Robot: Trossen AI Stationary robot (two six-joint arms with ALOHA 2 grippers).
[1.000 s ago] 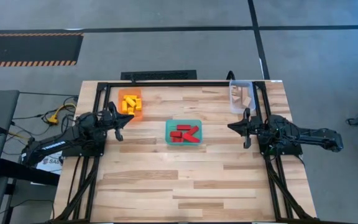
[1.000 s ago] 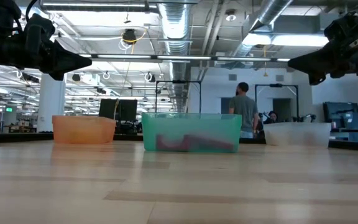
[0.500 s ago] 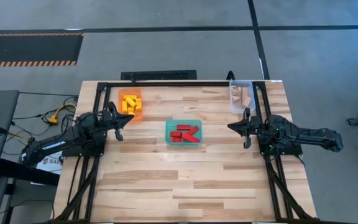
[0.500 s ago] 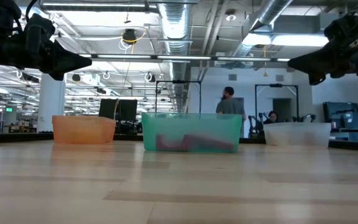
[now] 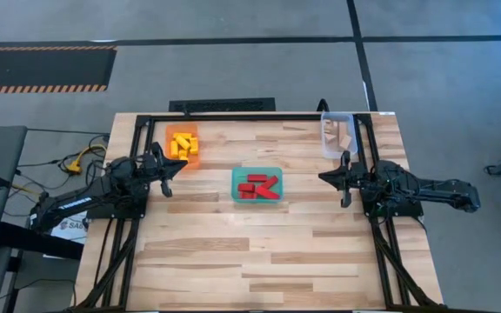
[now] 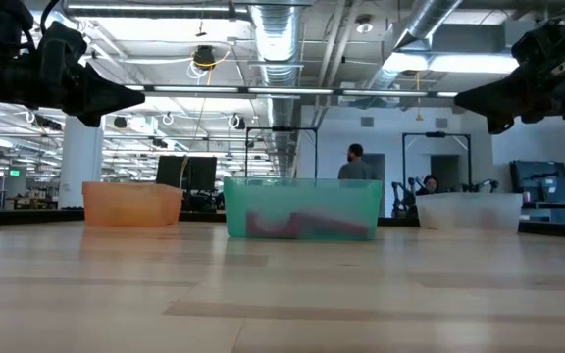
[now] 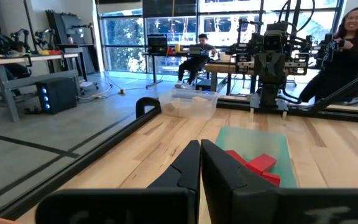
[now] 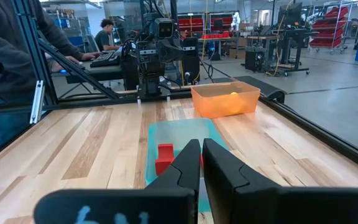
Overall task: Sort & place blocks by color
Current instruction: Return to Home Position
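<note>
Left gripper (image 5: 183, 165) and right gripper (image 5: 321, 177) hang above the table (image 5: 259, 252), the left's jaws together, the right's slightly open, both empty. Blocks (image 5: 257, 186) lie in three trays (image 5: 235, 174)

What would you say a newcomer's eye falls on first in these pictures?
Three trays, sorted by colour: yellow blocks in the orange tray far left, red blocks in the teal tray in the middle, pale wood blocks in the clear tray at the far right corner. The left gripper and right gripper hover either side of the teal tray, the left's fingers shut, the right's slightly open.

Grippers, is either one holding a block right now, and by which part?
Nothing is held: the left gripper and right gripper are both empty, the left shut and the right slightly open.
</note>
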